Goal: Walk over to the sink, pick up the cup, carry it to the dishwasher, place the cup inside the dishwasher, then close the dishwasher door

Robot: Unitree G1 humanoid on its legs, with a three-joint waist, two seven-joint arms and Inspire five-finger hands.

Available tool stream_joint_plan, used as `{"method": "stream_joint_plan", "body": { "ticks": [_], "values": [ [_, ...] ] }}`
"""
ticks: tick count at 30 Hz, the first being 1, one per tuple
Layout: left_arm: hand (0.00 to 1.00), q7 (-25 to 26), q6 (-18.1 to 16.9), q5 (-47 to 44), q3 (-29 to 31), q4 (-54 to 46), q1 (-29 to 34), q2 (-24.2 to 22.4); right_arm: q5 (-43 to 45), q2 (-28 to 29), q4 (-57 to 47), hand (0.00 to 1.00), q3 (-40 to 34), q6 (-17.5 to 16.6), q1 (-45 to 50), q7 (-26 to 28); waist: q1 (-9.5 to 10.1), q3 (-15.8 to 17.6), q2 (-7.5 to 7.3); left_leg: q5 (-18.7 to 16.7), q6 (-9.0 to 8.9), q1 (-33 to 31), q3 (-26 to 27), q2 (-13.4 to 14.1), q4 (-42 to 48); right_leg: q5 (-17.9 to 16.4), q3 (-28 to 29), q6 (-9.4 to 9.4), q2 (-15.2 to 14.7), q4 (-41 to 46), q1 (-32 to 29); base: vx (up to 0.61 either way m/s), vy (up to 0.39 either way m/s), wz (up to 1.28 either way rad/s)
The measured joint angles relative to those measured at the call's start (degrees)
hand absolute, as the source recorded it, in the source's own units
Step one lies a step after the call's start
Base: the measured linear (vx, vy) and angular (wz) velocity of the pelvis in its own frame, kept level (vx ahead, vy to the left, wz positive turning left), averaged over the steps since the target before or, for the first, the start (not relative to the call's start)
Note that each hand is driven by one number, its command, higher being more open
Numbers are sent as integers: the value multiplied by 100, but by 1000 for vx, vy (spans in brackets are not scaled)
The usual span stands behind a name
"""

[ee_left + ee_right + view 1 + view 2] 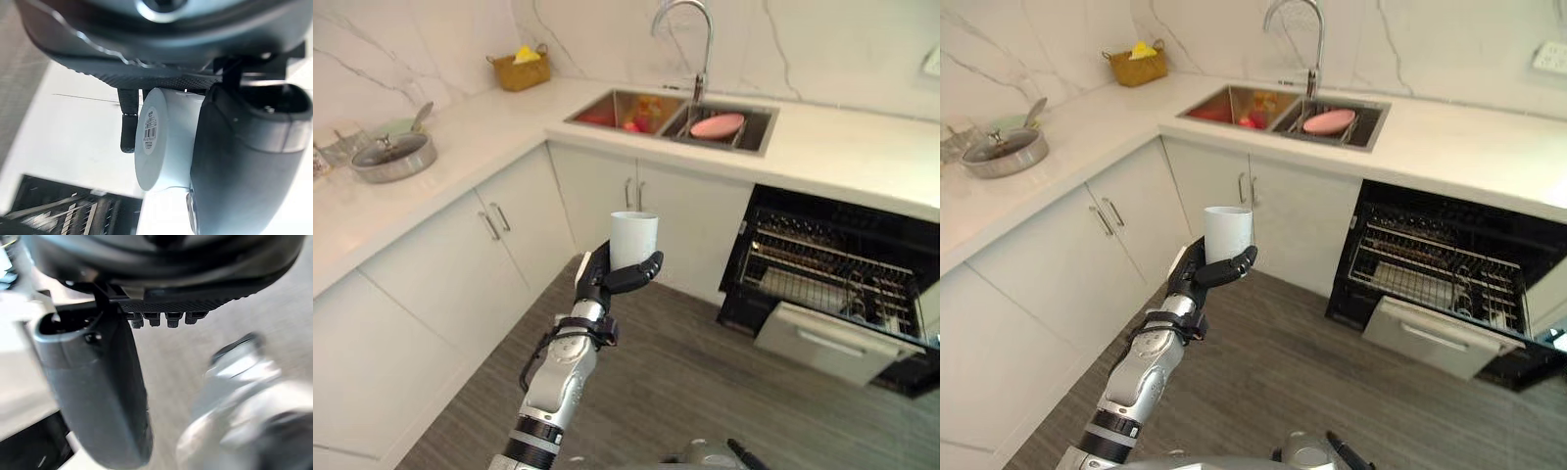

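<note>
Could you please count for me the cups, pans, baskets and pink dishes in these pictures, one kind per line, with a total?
Cups: 1, the white cup in the left hand
Pans: 1, the lidded pan on the counter
Baskets: 1, the basket in the counter's corner
Pink dishes: 1, the pink dish in the sink
Total: 4

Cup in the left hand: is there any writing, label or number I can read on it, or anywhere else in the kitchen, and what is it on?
On the base of the cup, which the left hand holds, a sticker: a barcode with small print, too small to read.
On the dishwasher, cabinets and counter: no words, numbers or signs to be seen.
</note>
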Motion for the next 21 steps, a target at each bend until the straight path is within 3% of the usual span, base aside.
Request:
{"method": "stream_joint_plan", "body": {
  "ticks": [4,6,8,9,10,11,13,14,18,20,21],
  "values": [
    [0,146,-34,0,410,-380,197,20,161,-117,-380,100,799,-139,-592,-77,143,24,-42,93,-85,-342,-623,-514,-2158,22,860,47,-51,-303,328,365,83,-122],
    [0,219,-79,0,446,-455,250,12,157,-96,-468,100,1062,-143,-782,-164,175,34,-59,557,-144,-429,-1078,-622,-3187,6,1183,164,-150,-416,485,296,171,-92],
    [0,269,-82,0,467,-593,332,-42,104,-100,-449,100,1247,-135,-816,-171,200,13,-9,1409,-289,-339,-1527,-614,-4236,-229,1537,584,-247,-406,646,380,320,-89],
    [0,282,-97,0,475,-646,373,-66,80,-114,-429,100,1254,-123,-801,-172,195,6,53,1653,-394,-273,-1606,-544,-4332,-302,1633,649,-212,-381,702,313,319,-92],
    [0,286,-138,-1,550,-674,432,-60,65,-79,-306,100,1295,-106,-748,-182,226,14,47,2219,-490,-101,-1556,-560,-4167,-476,1843,786,-290,-307,839,236,300,-102],
    [0,308,-169,-1,750,-698,497,-3,65,12,-185,100,1400,-91,-677,-184,242,34,-202,1954,-361,-62,-1335,-711,-3775,-602,1974,886,-504,-231,907,273,338,-97],
    [0,410,-171,-4,1053,-784,531,82,71,33,-91,100,1535,-86,-554,-184,208,41,-382,1519,-206,-108,-1080,-844,-3299,-652,2020,971,-764,-191,928,280,334,-76],
    [0,438,-172,-6,1208,-874,534,128,110,21,-84,100,1595,-84,-457,-251,188,42,-409,1290,-129,-105,-927,-911,-3076,-649,2063,976,-902,-179,940,200,253,-64],
    [0,459,-287,-3,1112,-1209,460,252,208,106,-361,100,1627,-86,-75,-470,102,13,-439,909,71,155,-620,-1238,-2973,-629,2096,1009,-1307,390,798,164,229,-36],
    [0,491,-362,155,848,-1312,267,226,199,221,-1022,100,1679,-87,225,-657,21,11,-464,731,216,360,-485,-1440,-2946,-514,2090,1130,-1504,1641,280,152,189,-32],
    [0,512,-369,233,740,-1312,120,226,182,281,-1350,100,1746,-94,321,-766,-48,35,-508,602,264,516,-385,-1523,-2881,-197,2111,1096,-1605,2603,-148,139,167,-39]
  ]
}}
